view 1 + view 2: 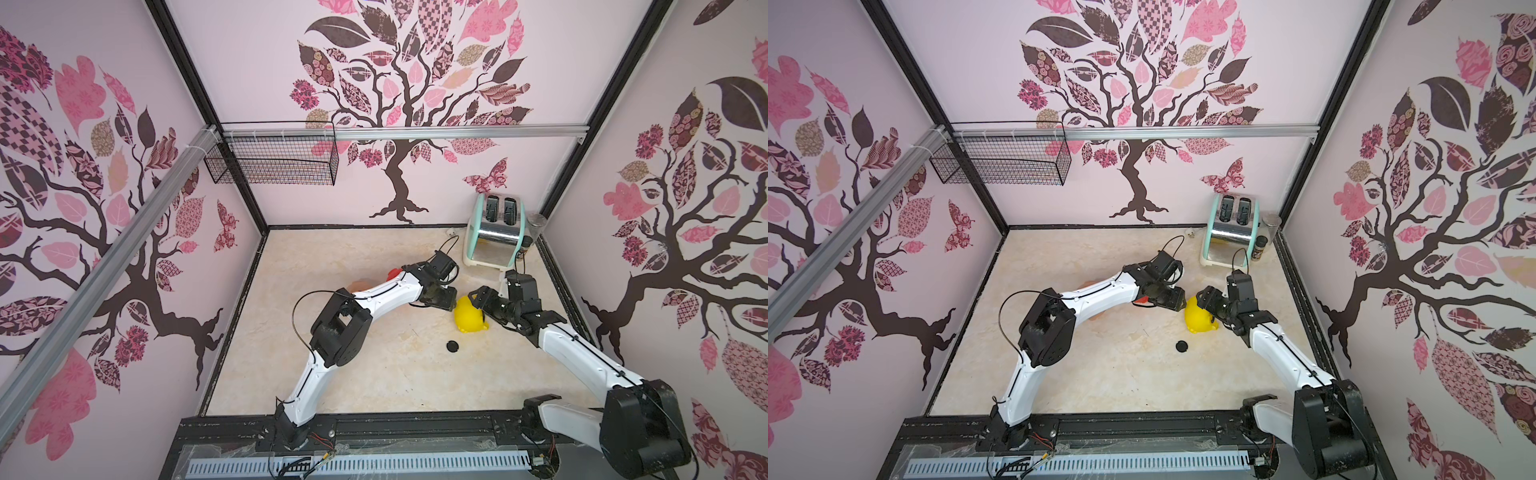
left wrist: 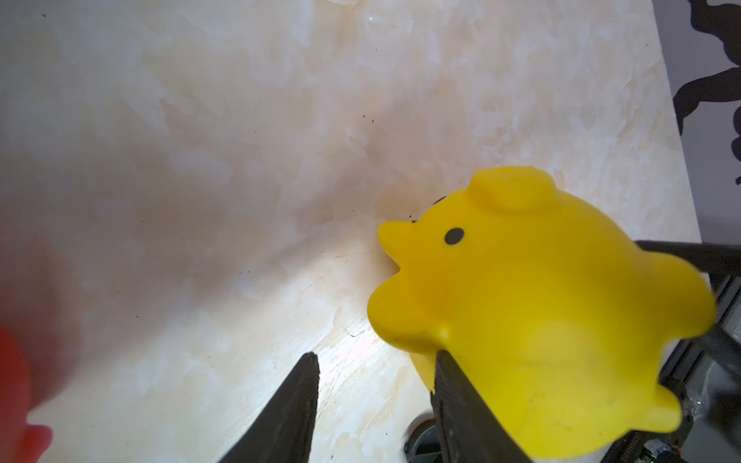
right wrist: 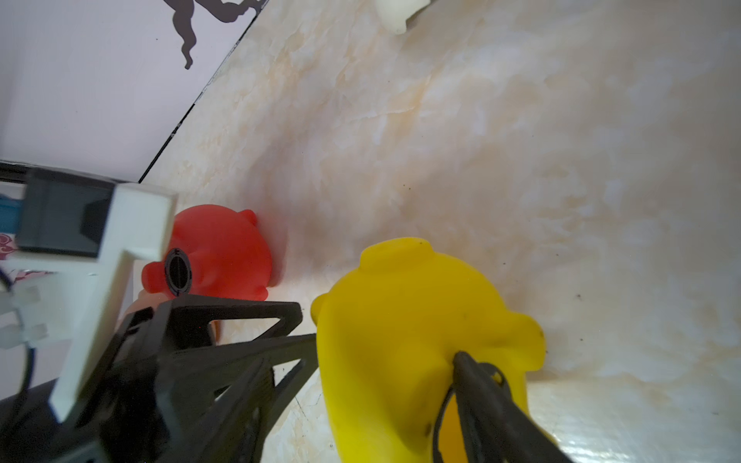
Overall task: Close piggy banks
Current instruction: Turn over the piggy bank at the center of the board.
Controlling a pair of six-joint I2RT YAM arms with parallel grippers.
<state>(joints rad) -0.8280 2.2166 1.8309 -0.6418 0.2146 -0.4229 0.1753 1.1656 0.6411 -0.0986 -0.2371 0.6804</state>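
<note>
Steadiness is called for: the yellow piggy bank (image 1: 467, 318), held up above the desk (image 1: 374, 374), should be pinned by the right arm (image 1: 582, 353), whose wide jaws appear clasped across its body, while the black plug (image 1: 452, 345) nearby is fetched. The left arm (image 1: 386, 297) is angled down alongside, jaws parted and empty.

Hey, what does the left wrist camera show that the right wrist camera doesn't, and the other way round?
Left wrist only: the black eye of the yellow piggy bank. Right wrist only: the black-ringed belly hole of the red piggy bank, and a small white object on the marble table. Both: the yellow piggy bank held above that table; the left wrist view catches the red one only as a blur.
</note>
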